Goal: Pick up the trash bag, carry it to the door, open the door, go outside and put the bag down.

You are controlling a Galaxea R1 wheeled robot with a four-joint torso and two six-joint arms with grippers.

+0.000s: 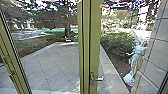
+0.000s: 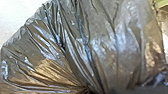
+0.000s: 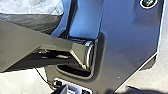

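The trash bag (image 2: 120,47), dark shiny plastic, looms large in the left wrist view; its folds draw together at my left gripper (image 2: 88,90), which is shut on it. Pale crumpled plastic of the bag (image 3: 32,17) also appears in the right wrist view, beside the robot's dark plate and jointed bar. In the head view, a glass door with a green frame (image 1: 95,47) stands straight in front, its metal lever handle (image 1: 97,79) low on the upright. How my right gripper stands cannot be made out.
Through the glass lie a paved yard (image 1: 53,65), a low kerb, a bush (image 1: 115,45) and a tree (image 1: 67,27). A white statue (image 1: 136,60) stands outside at the right beside a tiled wall (image 1: 158,52). Another green frame bar (image 1: 12,62) slants along the left.
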